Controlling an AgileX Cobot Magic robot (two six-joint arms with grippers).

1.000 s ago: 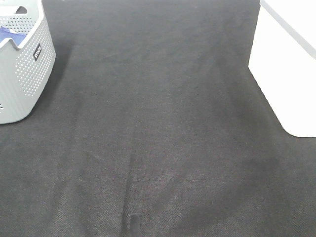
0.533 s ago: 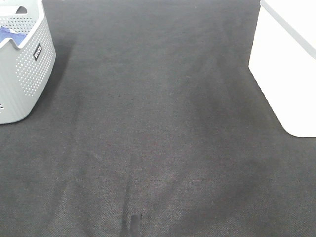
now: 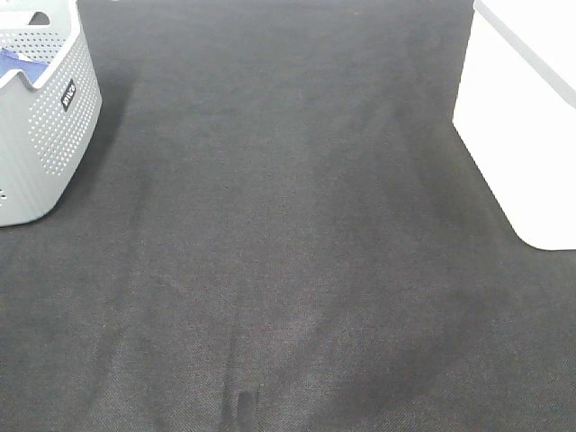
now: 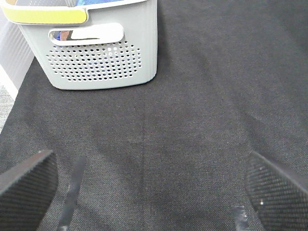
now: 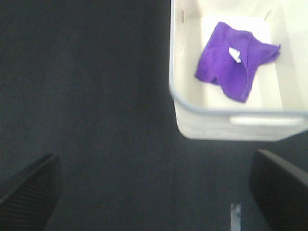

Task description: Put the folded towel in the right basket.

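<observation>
A purple towel (image 5: pixel 231 62) lies loosely folded on the floor of the white right basket (image 5: pixel 192 122); the basket also shows at the right edge of the exterior high view (image 3: pixel 522 135). My right gripper (image 5: pixel 154 192) is open and empty, back from the basket, with its dark fingers (image 5: pixel 29 185) spread wide. My left gripper (image 4: pixel 154 187) is open and empty over the dark cloth, facing the grey perforated left basket (image 4: pixel 101 57). Neither gripper shows in the exterior high view.
The grey left basket (image 3: pixel 40 135) stands at the far left and holds blue cloth (image 3: pixel 16 61). A dark cloth (image 3: pixel 288 234) covers the table between the two baskets. The grey basket has a yellow rim part (image 4: pixel 43 15).
</observation>
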